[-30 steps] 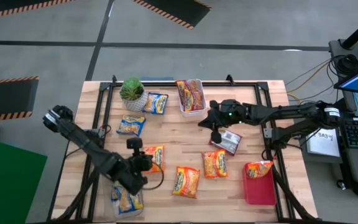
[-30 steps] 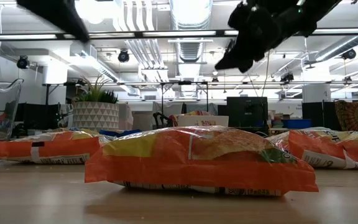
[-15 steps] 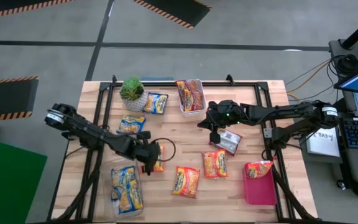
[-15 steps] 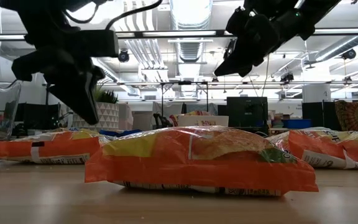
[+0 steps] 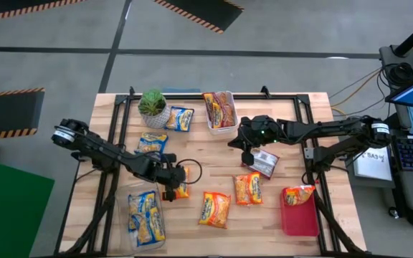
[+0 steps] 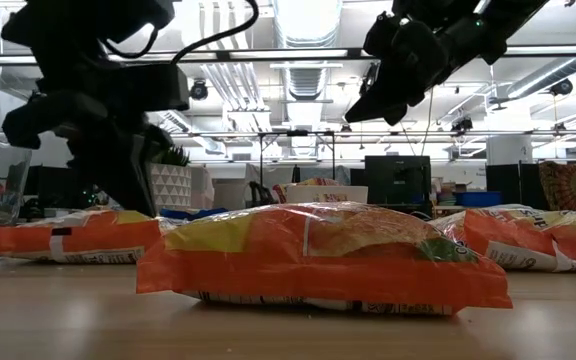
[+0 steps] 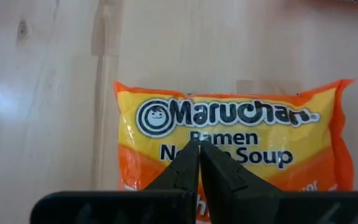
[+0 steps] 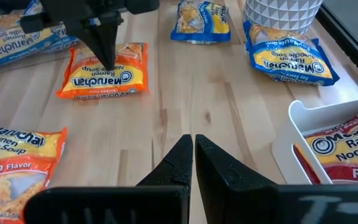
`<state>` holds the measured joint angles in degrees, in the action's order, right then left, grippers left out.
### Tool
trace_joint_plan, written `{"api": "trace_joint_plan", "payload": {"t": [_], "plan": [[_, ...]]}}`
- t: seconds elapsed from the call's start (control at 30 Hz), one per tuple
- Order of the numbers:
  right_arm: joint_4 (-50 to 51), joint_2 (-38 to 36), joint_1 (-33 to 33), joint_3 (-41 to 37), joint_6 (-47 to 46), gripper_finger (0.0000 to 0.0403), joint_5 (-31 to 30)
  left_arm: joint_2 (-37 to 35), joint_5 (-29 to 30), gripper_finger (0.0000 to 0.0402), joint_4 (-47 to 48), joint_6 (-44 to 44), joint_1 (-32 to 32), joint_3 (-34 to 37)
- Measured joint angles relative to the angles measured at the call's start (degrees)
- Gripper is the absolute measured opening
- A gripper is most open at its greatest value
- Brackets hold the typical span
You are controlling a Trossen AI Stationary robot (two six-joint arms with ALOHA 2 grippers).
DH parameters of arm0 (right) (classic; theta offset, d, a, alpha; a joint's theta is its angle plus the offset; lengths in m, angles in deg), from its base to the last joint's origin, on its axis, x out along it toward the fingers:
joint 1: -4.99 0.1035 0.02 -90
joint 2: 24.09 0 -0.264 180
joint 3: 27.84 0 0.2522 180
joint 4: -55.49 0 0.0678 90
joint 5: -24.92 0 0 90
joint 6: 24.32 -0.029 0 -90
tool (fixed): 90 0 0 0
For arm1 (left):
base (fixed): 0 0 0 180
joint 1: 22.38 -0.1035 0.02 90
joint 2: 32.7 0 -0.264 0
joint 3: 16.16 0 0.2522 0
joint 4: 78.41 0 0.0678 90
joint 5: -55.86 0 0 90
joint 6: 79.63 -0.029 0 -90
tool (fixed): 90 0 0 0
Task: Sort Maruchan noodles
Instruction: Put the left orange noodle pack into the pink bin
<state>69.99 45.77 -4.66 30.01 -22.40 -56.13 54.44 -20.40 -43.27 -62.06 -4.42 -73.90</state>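
Observation:
An orange Maruchan noodles packet (image 7: 241, 124) lies flat on the wood left of the table's middle (image 5: 184, 179). My left gripper (image 7: 199, 148) is shut and points steeply down at its top face (image 8: 107, 62). My right gripper (image 8: 193, 140) is shut and hangs in the air right of the middle (image 5: 248, 155), beside a maroon packet (image 5: 265, 163) that lies flat. Two more orange packets (image 5: 215, 209) (image 5: 248, 188) lie near the front. Two blue packets (image 5: 179, 118) (image 5: 151, 144) lie at the far left. My left gripper's shut fingertips (image 8: 109, 61) stand at the middle of the orange packet's printed top face (image 7: 166, 134), coming from above on a slant from the table's left. I cannot tell whether they touch it. The packet lies flat on the table.
A clear bin (image 5: 132, 208) with blue packets stands at the near left. A white bin (image 5: 229, 97) with red packets stands at the far middle, and a red bin (image 5: 300, 218) with an orange packet at the near right. A potted plant (image 5: 153, 106) stands at the far left.
My left gripper has gone down toward the orange packet, tipping more steeply downward. Its fingers have stayed shut. The packets lie as before.

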Motion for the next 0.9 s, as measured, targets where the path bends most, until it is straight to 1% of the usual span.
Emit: {"api": "trace_joint_plan", "payload": {"t": [0.13, 0.23, 0.27, 0.3, 0.37, 0.4, 0.43, 0.47, 0.5, 0.57, 0.67, 0.73, 0.83, 0.9], "plan": [[0.0, 0.0, 0.0, 0.0, -0.6, 0.0009, 0.0, 0.0, 0.7, 0.0000, -2.0, 0.6, -0.1, 0.8], [0.0, 0.0, 0.0, 0.0, -0.6, 0.0009, 0.0, 0.0, 3.6, 0.0000, -3.0, -0.3, -0.3, 1.1], [0.1, 0.0, 0.0, 0.0, -0.6, 0.0009, 0.0, 0.0, 6.3, 0.0000, -3.1, -0.5, -0.3, 1.2], [0.1, 0.0, 0.0, 0.0, -0.7, 0.0009, 0.0, 0.0, 10.1, 0.0000, -3.4, -0.5, -0.3, 1.3], [0.3, 0.0, 0.0, 0.0, -0.9, 0.0009, 0.0, 0.0, 19.1, 0.0000, -4.0, -0.4, -0.4, 1.5], [0.7, 0.0, 0.0, 0.0, -0.9, 0.0009, 0.0, 0.0, 22.8, 0.0000, -4.7, -0.6, -0.4, 1.5], [1.3, 0.0, 0.0, 0.0, -0.9, 0.0009, 0.0, 0.0, 24.4, 0.0000, -5.1, -1.4, -0.5, 1.2], [2.1, 0.0, 0.0, 0.0, -1.1, 0.0009, 0.0, -0.2, 24.4, 0.0000, -4.9, -3.0, -0.5, 0.8], [3.3, -0.1, 0.0, 0.0, -1.6, 0.0009, 0.0, -0.5, 23.4, 0.0000, -4.8, -5.0, -0.5, 0.3], [7.4, -0.5, 0.0, 0.4, -2.7, 0.0009, 0.0, -0.9, 18.6, 0.0000, -4.9, -9.0, -0.4, -0.9], [13.3, -1.5, 0.0, 0.6, -3.8, 0.0009, 0.0, -1.0, 7.5, 0.0000, -4.0, -13.4, -0.4, -1.2], [17.3, -2.3, 0.0, 0.6, -4.7, 0.0009, 0.0, -0.7, 1.4, 0.0000, -3.5, -14.9, -0.4, -0.8], [20.2, -3.1, 0.0, 0.4, -5.9, 0.0009, 0.0, -0.6, -3.3, 0.0000, -2.7, -14.9, -0.3, -0.1], [20.0, -3.3, 0.0, 0.3, -6.3, 0.0009, 0.0, -0.3, -4.2, 0.0000, -2.7, -14.2, -0.3, 0.1]]}}
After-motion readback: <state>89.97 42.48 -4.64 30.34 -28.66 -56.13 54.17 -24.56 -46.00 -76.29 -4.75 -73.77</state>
